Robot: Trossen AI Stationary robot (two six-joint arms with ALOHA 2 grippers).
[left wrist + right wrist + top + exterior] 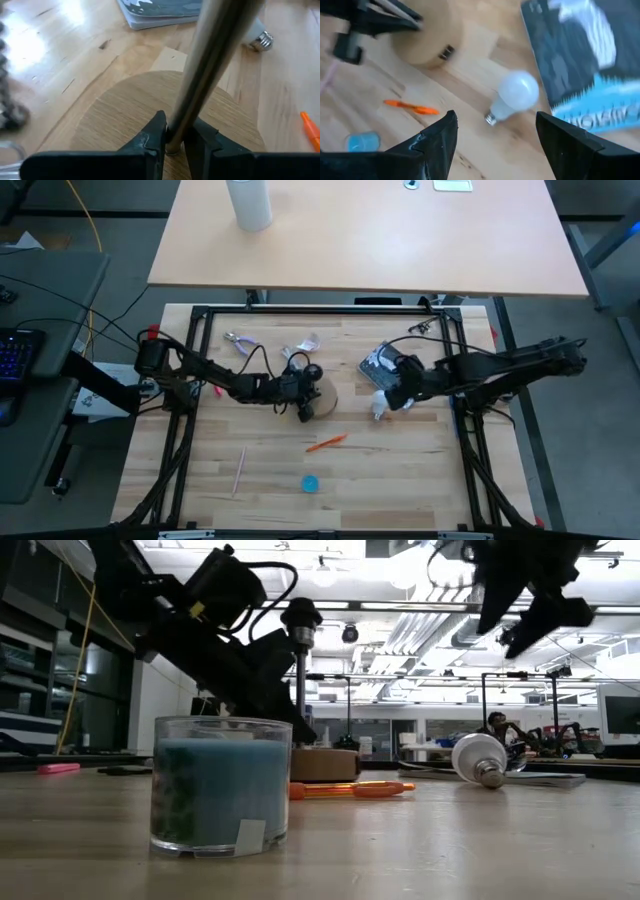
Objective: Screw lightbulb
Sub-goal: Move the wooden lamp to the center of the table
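Observation:
The white lightbulb point(517, 92) lies on its side on the table, its grey screw base point(491, 119) toward the near edge; it also shows in the low view point(478, 758) and the high view point(379, 409). My right gripper point(495, 120) hovers open above it, one finger on either side, touching nothing. A round wooden base point(324, 395) with an upright metal stem point(300, 670) stands at the table's middle. My left gripper point(303, 402) is shut on that stem. My left gripper pinches the metal stem's lowest part point(175, 131), just above the wooden base point(115, 115), between its two fingers. The fingers come from the table's left, slanting down, and lie across the stem. The stem stands upright on the base, which rests on the table.
A dark and blue booklet point(381, 361) lies just beyond the bulb. An orange pen point(326, 443), a blue glass jar point(311, 482) and a pink stick point(239, 470) lie nearer the front. Pliers point(240, 345) lie at the far left. A white cylinder point(249, 202) stands on the far table.

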